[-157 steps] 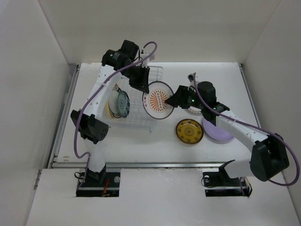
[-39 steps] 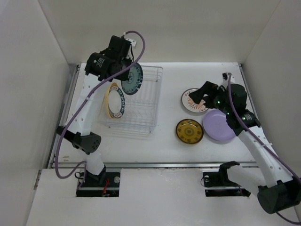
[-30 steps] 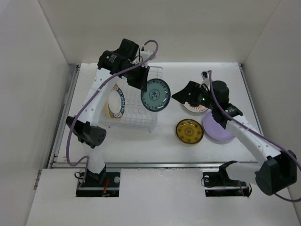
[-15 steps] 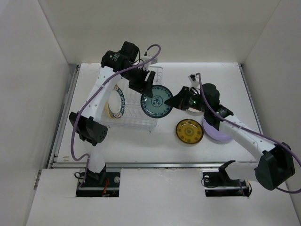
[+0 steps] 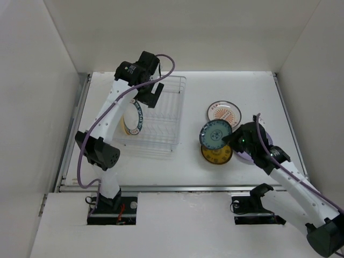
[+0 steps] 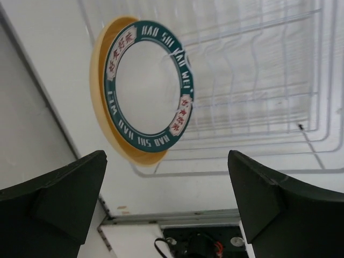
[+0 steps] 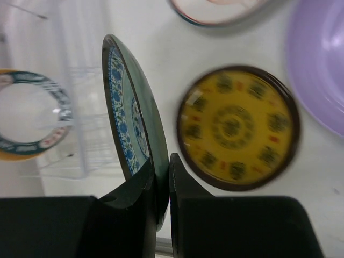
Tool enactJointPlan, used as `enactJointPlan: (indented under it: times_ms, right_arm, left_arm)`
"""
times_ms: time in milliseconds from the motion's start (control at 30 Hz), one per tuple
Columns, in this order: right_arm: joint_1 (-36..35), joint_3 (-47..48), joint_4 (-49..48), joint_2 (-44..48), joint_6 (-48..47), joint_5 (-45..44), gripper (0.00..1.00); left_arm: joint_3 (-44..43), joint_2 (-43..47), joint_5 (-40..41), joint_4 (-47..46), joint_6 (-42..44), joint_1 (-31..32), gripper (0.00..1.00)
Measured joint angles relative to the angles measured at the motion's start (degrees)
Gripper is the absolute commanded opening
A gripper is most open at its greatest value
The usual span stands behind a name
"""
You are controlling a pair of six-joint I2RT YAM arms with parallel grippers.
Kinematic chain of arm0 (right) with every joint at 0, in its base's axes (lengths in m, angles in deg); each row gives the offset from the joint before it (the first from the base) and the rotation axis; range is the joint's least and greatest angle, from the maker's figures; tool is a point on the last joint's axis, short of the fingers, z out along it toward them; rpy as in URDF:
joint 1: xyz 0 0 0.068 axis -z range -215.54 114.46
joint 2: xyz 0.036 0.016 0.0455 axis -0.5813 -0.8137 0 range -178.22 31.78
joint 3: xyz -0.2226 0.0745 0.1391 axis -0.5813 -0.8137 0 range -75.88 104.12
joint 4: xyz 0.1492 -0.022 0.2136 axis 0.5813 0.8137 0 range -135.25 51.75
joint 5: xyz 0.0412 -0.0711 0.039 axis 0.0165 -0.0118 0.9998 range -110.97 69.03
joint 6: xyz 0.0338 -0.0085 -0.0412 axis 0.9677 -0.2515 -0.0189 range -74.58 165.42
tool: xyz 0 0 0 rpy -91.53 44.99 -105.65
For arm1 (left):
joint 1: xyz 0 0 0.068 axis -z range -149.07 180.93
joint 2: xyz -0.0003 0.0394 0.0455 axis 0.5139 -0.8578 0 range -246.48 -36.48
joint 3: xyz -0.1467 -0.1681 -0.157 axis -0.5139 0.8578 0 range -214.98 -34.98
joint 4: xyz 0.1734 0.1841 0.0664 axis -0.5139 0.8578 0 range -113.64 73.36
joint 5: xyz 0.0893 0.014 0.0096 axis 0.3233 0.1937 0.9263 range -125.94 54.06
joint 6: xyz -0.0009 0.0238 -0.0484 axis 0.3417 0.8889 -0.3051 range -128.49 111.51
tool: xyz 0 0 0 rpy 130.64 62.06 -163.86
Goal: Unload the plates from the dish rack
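**Overhead view.** The dish rack (image 5: 161, 129) stands on the left half of the table (image 5: 183, 166), and the left gripper (image 5: 152, 97) hangs over its far left part. Two plates stand on edge at the rack's left end: the green-rimmed plate (image 5: 135, 115), and close behind it on the left the yellow plate (image 5: 124, 122).

On the right half, the right gripper (image 5: 228, 141) holds the teal plate (image 5: 215, 134) tilted, with its patterned face toward the camera. This plate overlaps the far edge of the gold-brown plate (image 5: 216, 155), which lies flat. It sits just on the near side of the red-marked plate (image 5: 224, 111), which is also flat. From here we cannot tell whether the teal plate touches the one beneath it.

**Left wrist view.** Here we see what the overhead camera hides. The two fingers (image 6: 59, 199) are spread wide with nothing between them. Beyond the gap, the green-rimmed plate shows lettering around its band. The yellow plate's edge shows behind it on the left, and the rack's wires run off to the right.

**Right wrist view.** The jaws are pressed tight on the teal plate's rim. We see the plate nearly edge-on, its blue-patterned face turned left toward the rack. The gold-brown plate lies just to its right. The lavender plate (image 7: 322, 70) lies at the right edge of this view, whereas the arm largely covers it in the overhead view.
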State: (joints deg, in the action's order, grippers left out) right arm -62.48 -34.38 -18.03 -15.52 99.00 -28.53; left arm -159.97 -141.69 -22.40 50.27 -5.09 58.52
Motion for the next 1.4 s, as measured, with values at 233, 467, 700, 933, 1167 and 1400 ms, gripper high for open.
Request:
enactJointPlan:
  times_ms: [233,467,700,933,1167,1400]
  right_arm:
    - [0.04,-11.37,6.91,0.85,5.7,-1.95,0.0]
    - [0.13,-11.65,4.46,-3.69,7.78,-1.92,0.63]
    - [0.13,-11.17,6.45,-5.57,5.73,-1.84,0.78]
    - [0.13,-8.48,7.43,-5.62,3.52,-1.86,0.78]
    - [0.13,-7.3,7.39,-8.68,1.95,-1.84,0.78]
    - [0.13,-4.5,7.28,-5.09,0.42,-2.05,0.78]
  left_arm:
    - [7.26,-0.04,6.29,0.76,0.39,0.04,0.89]
    - [7.63,-0.04,9.25,0.98,0.37,0.04,0.89]
    - [7.72,0.09,16.06,1.07,0.94,0.52,0.89]
    - [11.45,0.68,26.99,0.44,2.27,0.96,0.89]
    - [12.0,-0.72,31.67,-0.57,2.29,-0.24,0.66]
    - [11.28,-3.8,27.61,-0.66,2.34,-4.33,0.4]
